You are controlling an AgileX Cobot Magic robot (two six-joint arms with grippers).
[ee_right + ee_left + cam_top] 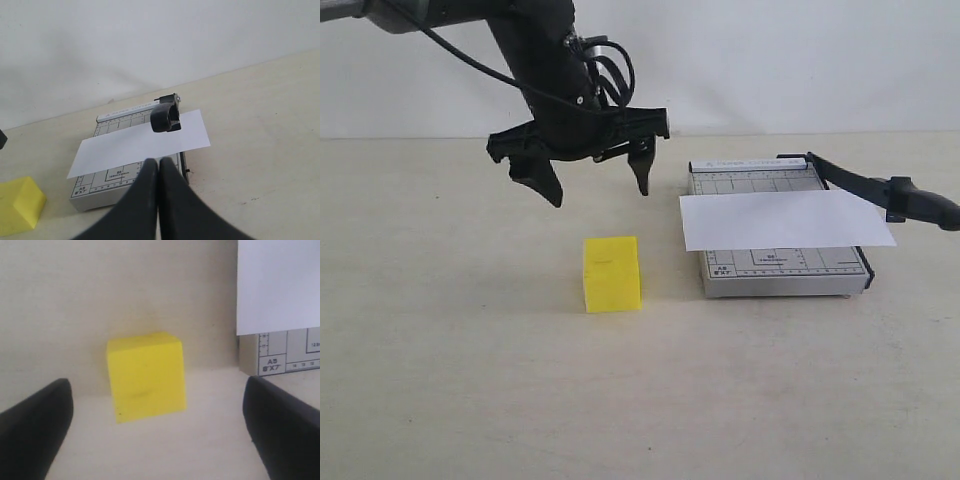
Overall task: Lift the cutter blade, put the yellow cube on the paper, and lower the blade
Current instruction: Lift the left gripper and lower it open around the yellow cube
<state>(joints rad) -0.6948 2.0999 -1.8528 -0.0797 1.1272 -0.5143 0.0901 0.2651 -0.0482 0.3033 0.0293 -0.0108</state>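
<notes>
Your left gripper (599, 195) hangs spread wide, empty, over the yellow cube (611, 273).
Probably light and rigid: pinch opposite flat faces.

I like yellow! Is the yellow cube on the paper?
No, the yellow cube sits on the table, apart from the paper.

Work surface: a table (440, 400) with a pale cream, matte top showing faint grain. Behind it, a plain off-white wall (800, 60) meets the tabletop's far edge in a straight line. Lighting is soft and even; shadows on the top are faint.
</notes>
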